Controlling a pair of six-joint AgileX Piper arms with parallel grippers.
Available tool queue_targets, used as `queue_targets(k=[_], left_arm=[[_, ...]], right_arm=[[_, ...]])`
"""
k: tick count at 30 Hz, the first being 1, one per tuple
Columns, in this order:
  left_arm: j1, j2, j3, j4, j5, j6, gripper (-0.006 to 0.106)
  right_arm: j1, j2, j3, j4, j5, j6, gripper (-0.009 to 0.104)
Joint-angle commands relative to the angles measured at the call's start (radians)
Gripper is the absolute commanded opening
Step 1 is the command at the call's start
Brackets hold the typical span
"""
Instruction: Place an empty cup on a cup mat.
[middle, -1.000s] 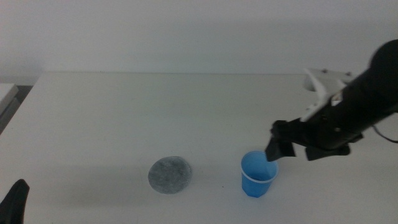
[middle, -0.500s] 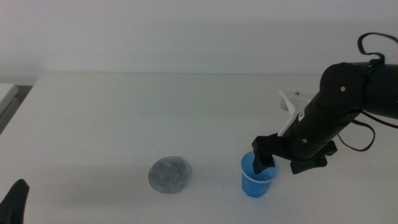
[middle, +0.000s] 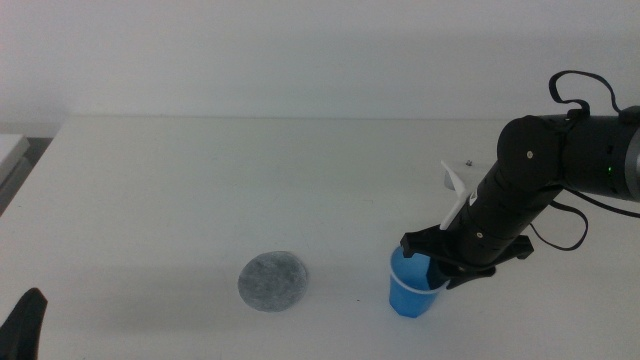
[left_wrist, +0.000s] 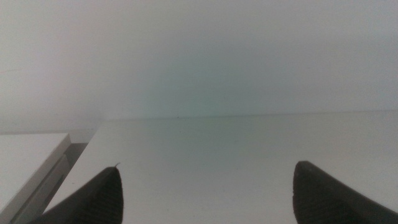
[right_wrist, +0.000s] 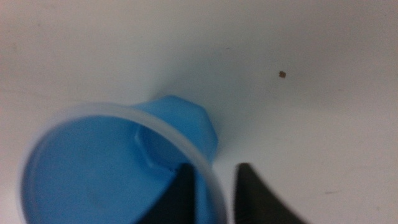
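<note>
The blue cup (middle: 409, 291) stands upright on the white table, apart from the grey speckled cup mat (middle: 273, 281), which lies to its left. My right gripper (middle: 433, 267) is at the cup's right rim. In the right wrist view, one jaw is inside the empty cup (right_wrist: 93, 168) and the other outside, and the gripper (right_wrist: 217, 186) is closing on the thin pale rim. My left gripper (middle: 25, 325) waits at the bottom left corner of the middle view. Its jaws stand wide apart in the left wrist view (left_wrist: 205, 186).
The white table (middle: 200, 180) has its left edge near a pale box (middle: 10, 150). A small dark speck (right_wrist: 282, 74) lies on the table beside the cup. The right arm's cable (middle: 575, 85) loops above its wrist.
My right gripper has come down and leftward onto the cup's right rim, one jaw going inside, and is closing on it. The cup, the mat and the left gripper have not moved.
</note>
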Motion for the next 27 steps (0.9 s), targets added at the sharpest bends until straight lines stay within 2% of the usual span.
queue_targets(k=[1,3,11,27], left_arm=[[-0.001,-0.004,0.0,-0.002,-0.013,-0.003,0.094],[-0.001,-0.004,0.0,-0.002,-0.013,-0.003,0.094],[-0.001,-0.004,0.0,-0.002,-0.013,-0.003,0.094],[-0.001,-0.004,0.0,-0.002,-0.013,-0.003,0.094]], right_arm=[[0.006,-0.004,-0.005,-0.008,-0.011,0.0,0.006],[0.006,-0.008,-0.007,-0.008,-0.011,0.0,-0.003],[0.037,-0.035,-0.088,0.003,0.033,0.0,-0.003],[0.289,0.201,-0.561,-0.006,0.165,0.049,-0.003]])
